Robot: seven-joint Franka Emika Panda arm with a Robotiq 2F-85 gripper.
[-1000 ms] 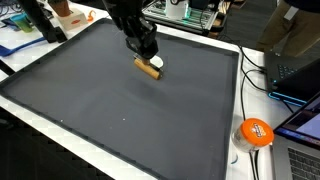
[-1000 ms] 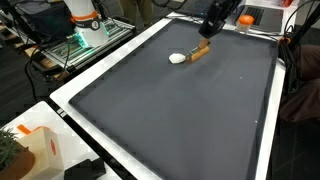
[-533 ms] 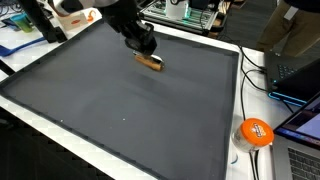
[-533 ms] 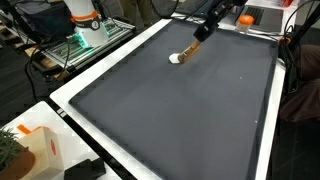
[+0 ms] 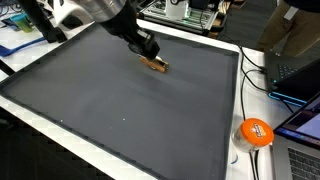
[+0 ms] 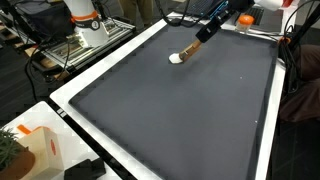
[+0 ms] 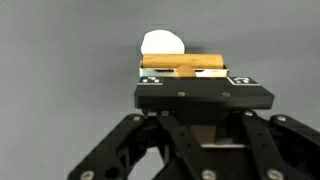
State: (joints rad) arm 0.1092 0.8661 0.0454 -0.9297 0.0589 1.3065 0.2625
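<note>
My gripper [image 5: 148, 52] is shut on a small wooden roller. It holds the tool low over the far part of the dark grey mat [image 5: 110, 100]. In an exterior view the roller [image 6: 195, 45] slants down from the gripper [image 6: 208, 28] towards a separate white lump [image 6: 177, 58], which is on the mat [image 6: 180, 110]. In the wrist view the roller [image 7: 185, 62] lies crosswise between the jaws [image 7: 186, 72], with the white lump [image 7: 162, 43] beyond it.
The mat has a white rim [image 5: 235, 120]. An orange round object [image 5: 256, 132] and a laptop [image 5: 303, 140] are beside the mat's edge. A white box [image 6: 35, 150] stands off a near corner. Cables and equipment [image 6: 85, 25] sit beyond the far side.
The gripper has tilted and shifted slightly with the tool. The roller has turned a little, and the white lump has stayed in about the same place on the mat.
</note>
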